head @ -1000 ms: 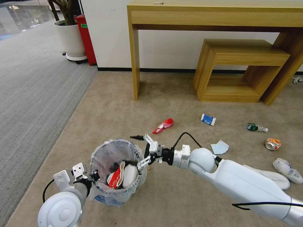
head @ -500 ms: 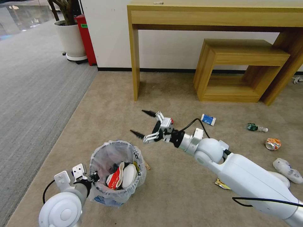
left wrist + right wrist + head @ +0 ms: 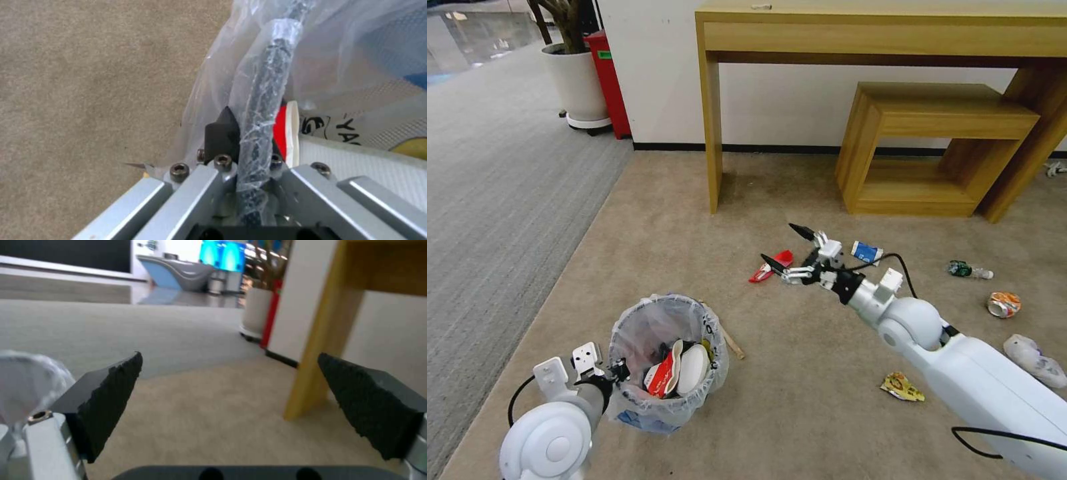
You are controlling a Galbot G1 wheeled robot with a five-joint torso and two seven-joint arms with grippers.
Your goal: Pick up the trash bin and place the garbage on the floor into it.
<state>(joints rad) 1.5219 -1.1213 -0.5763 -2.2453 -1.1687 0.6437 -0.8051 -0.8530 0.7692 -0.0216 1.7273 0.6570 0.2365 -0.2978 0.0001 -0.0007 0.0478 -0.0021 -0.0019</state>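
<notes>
- Left pincer (image 3: 249, 146) is clamped on the trash bin (image 3: 667, 363) rim, near left.
- Right pincer (image 3: 790, 247) gapes wide and empty above the floor (image 3: 800, 347), beside a red crushed cup (image 3: 770, 265).

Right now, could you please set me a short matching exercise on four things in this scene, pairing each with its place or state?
Things:
1. trash bin
2. right gripper
3. yellow wrapper
4. orange can

Places or states:
A. lying on the carpet beside the right arm
B. jaws open, hovering by the red cup
C. held at its rim by the left gripper
D. on the carpet far to the right

Pairs: 1-C, 2-B, 3-A, 4-D
</notes>
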